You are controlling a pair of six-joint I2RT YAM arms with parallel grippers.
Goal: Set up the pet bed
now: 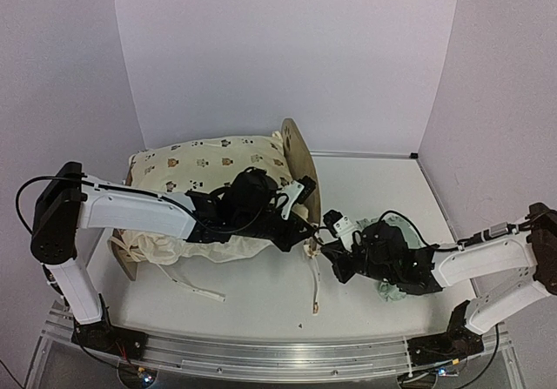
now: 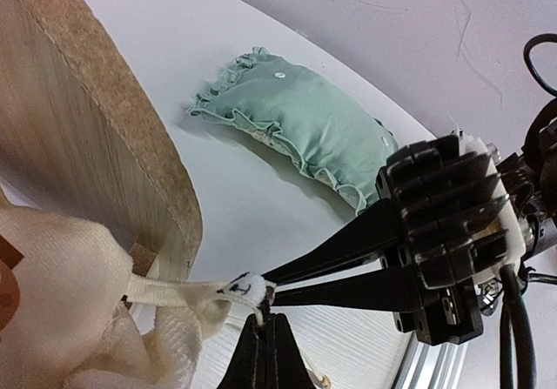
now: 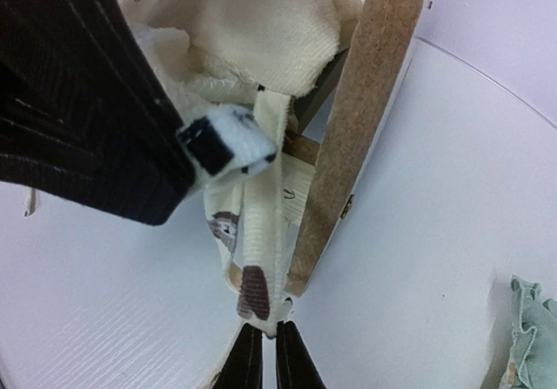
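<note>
- Pet bed [image 1: 300, 158] at 10 o'clock from table centre, bear-print cushion [image 1: 200, 167] inside.
- Left gripper [image 2: 265, 319] clamped on cushion tie [image 2: 174, 291].
- Right gripper [image 3: 268, 341] slightly open at same tie, at 4 o'clock of bed.

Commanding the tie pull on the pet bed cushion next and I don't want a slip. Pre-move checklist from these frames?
1. Grip of left gripper: ok, shut on cushion tie.
2. Grip of right gripper: not ok, slightly open at bear-print strip.
3. Tie routed round headboard: cannot tell.
4. Is the cushion seated flat: not ok, bunched at the near side.
5. Other loose tie on table: not ok, untied.
6. Is the mint pillow clear of the ties: ok, lies apart.
</note>
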